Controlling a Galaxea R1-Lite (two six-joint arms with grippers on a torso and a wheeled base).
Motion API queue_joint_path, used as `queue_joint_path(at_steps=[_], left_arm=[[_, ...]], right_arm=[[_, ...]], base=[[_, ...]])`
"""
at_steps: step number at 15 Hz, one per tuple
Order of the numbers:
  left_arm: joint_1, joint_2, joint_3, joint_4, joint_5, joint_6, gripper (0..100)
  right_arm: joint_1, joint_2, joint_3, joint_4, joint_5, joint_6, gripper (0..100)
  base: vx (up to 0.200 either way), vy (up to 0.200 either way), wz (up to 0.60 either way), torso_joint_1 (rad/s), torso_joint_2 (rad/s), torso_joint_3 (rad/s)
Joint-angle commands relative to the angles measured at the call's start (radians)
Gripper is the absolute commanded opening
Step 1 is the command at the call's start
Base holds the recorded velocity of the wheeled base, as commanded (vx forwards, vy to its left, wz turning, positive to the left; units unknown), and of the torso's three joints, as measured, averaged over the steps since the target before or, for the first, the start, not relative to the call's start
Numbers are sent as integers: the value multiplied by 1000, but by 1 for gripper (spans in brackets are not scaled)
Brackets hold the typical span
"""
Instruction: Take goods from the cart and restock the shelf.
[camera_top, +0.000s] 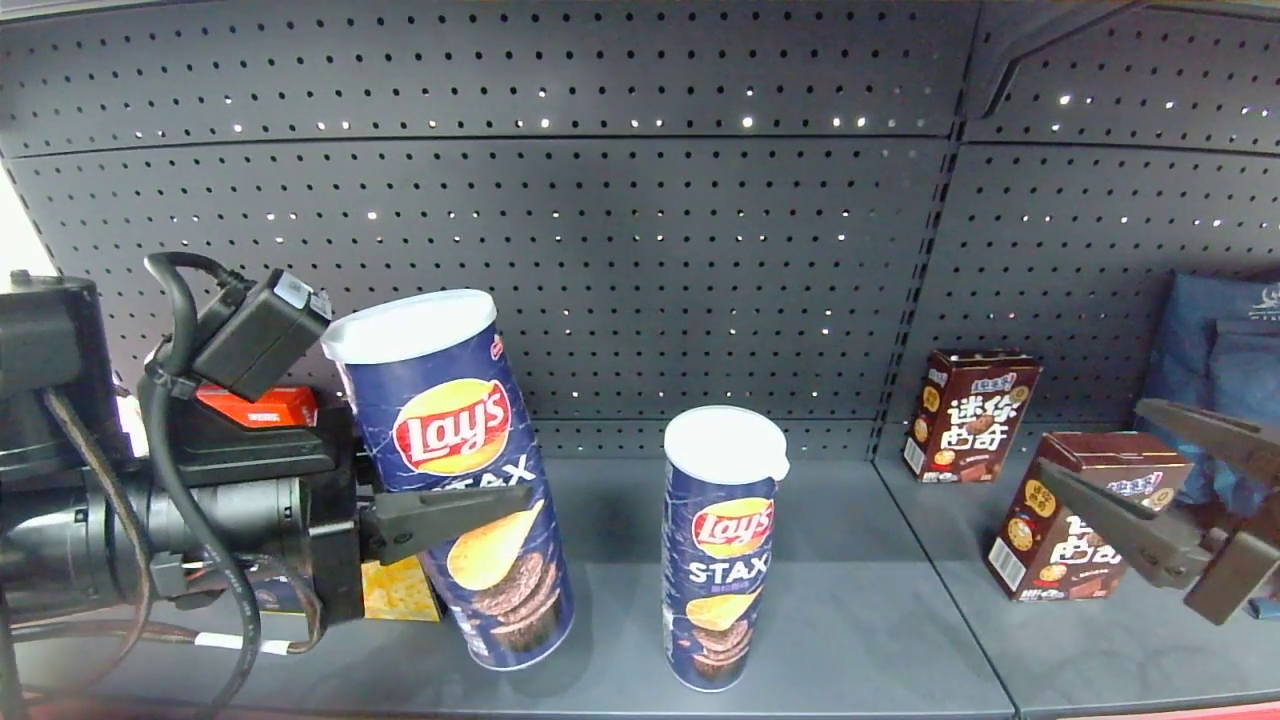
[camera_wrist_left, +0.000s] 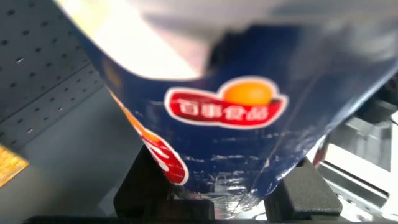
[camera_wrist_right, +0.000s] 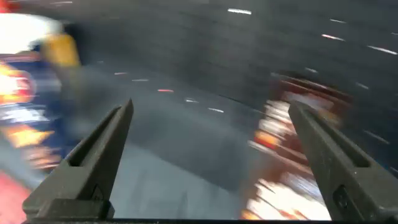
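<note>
At about nine o'clock in the head view, a tall chips can (camera_top: 450, 440) is held clamped around its middle by the left gripper (camera_top: 455, 515), tilted so that its lid leans toward eleven o'clock and its base is low over the shelf (camera_top: 860, 620); whether the base is touching cannot be told. A second can (camera_top: 722, 545) is seen upright just beside it at three o'clock. Two brown boxes (camera_top: 970, 415) are set further toward three o'clock, near the right gripper (camera_top: 1095, 442), whose fingers are spread apart with nothing between them. The placing step is judged to be in hand: next, the can should be righted, set down flat and released.
</note>
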Motion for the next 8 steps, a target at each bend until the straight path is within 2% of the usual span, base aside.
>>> queue_joint_path(at_steps=[1, 3, 5, 6, 7, 8], left_arm=[[1, 36, -6, -8, 43, 2, 0], [1, 54, -9, -62, 46, 1, 0], [3, 67, -15, -71, 46, 1, 0], [3, 79, -18, -71, 49, 1, 0], [4, 82, -20, -73, 48, 1, 0], [4, 91, -27, -73, 48, 1, 0]], right_arm=[[-186, -178, 102, 9, -12, 24, 100], [-261, -303, 191, 24, -17, 54, 100], [-273, -408, 233, 113, -45, 53, 100], [-273, -534, 236, 245, -101, 51, 100], [-275, -576, 236, 287, -120, 51, 100], [-276, -724, 236, 449, -150, 51, 100]], base=[[0, 0, 0, 0, 0, 0], [0, 0, 0, 0, 0, 0], [0, 0, 0, 0, 0, 0], [0, 0, 0, 0, 0, 0], [0, 0, 0, 0, 0, 0], [0, 0, 0, 0, 0, 0]])
